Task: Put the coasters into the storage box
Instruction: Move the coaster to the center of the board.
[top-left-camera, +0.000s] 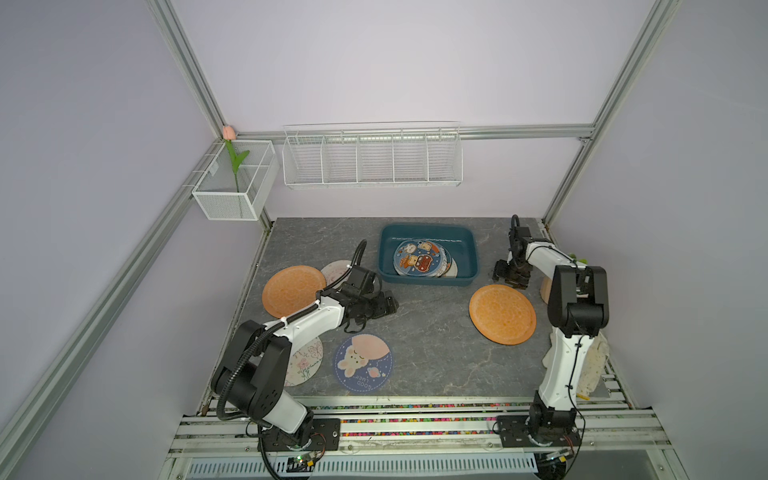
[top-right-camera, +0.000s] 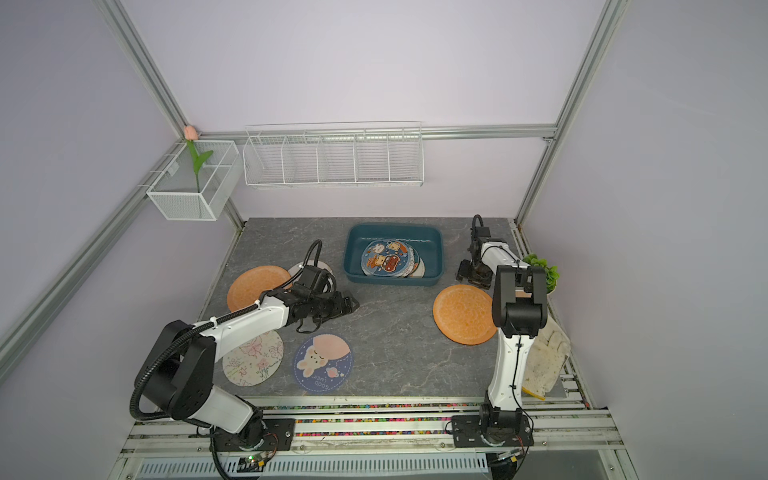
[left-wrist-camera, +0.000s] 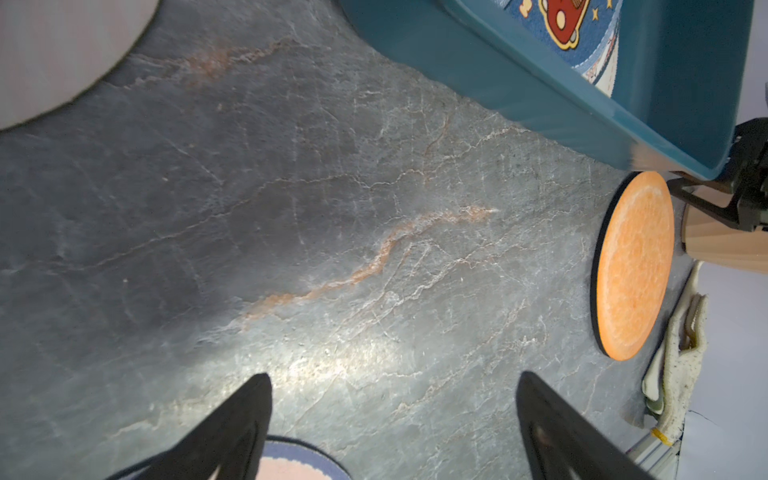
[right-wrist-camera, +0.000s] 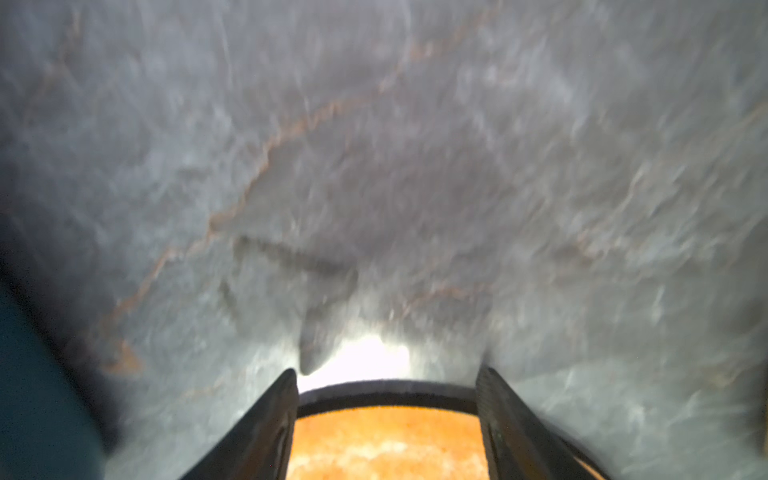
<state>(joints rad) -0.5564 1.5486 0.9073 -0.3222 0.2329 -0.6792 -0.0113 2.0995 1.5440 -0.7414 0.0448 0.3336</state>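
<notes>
Two arms low over grey tabletop (top-left-camera: 436, 332). Left arm (top-left-camera: 307, 322) extended mid-frame, left fingers (left-wrist-camera: 232, 428) wide apart, empty. Right arm (top-left-camera: 544, 257) bent down, right fingers (right-wrist-camera: 266, 432) parted astride edge of orange round textured coaster (top-left-camera: 502, 313).

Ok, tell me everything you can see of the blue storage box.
The storage box is a shallow, dark teal tub, plastic-looking, rectangular with rounded corners and a flared rim. It stands upright and open toward the back of the grey stone-patterned table, holding an overlapping pile of printed coasters.
</notes>
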